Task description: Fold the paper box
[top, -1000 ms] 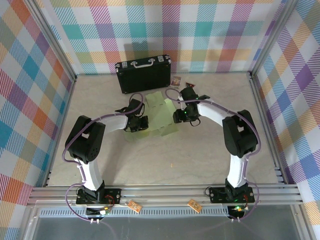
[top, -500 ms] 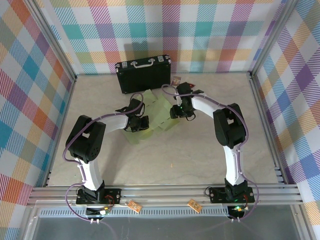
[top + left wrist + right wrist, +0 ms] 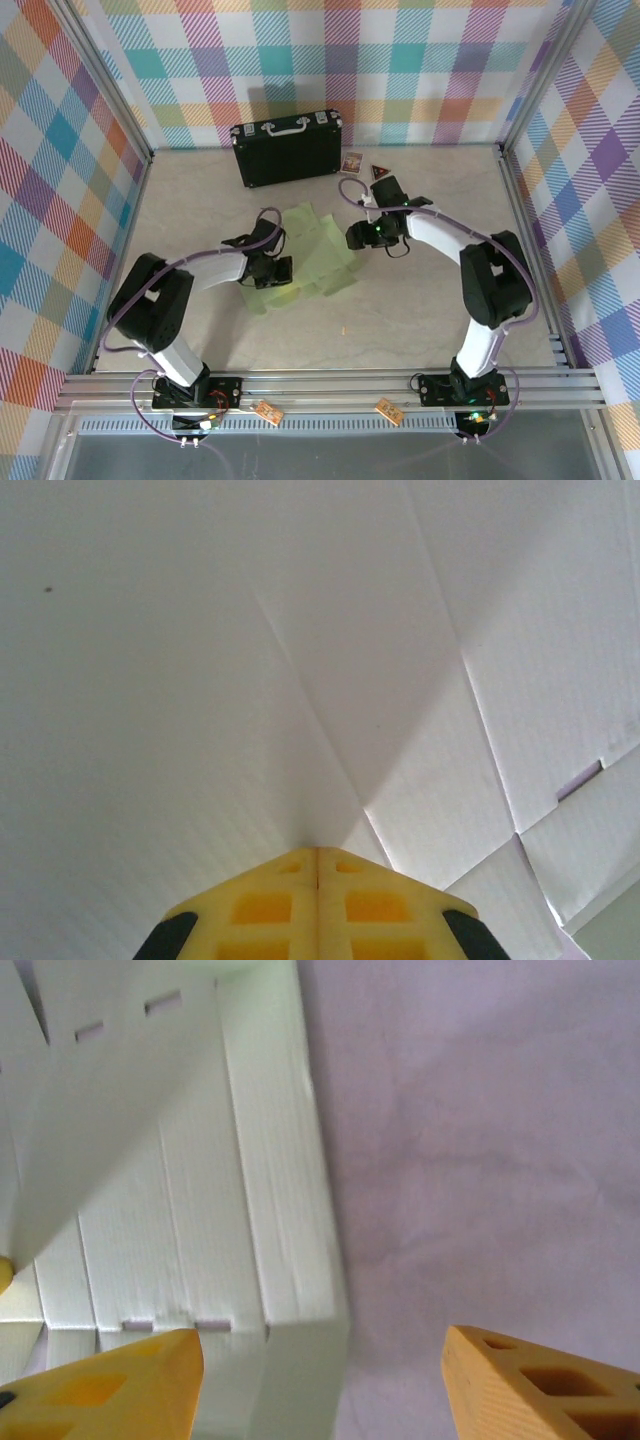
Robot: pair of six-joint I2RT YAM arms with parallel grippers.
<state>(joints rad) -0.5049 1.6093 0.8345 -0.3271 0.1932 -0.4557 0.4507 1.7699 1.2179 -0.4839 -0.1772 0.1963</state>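
Pressing on paper box (image 3: 318, 245) with left tool (image 3: 318, 858), right tool (image 3: 320, 1338) spread beside its folded edge

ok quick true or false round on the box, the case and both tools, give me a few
1. The black case stands at the back, apart from the paper box. True.
2. The left tool is wide open. False: its fingers are shut together, and it seems to be pressing on the paper box.
3. The right tool is open, with nothing gripped. True: its fingers stand apart beside the paper box's edge.
4. The paper box is a finished, closed box. False: it lies spread out as a creased sheet with flaps.
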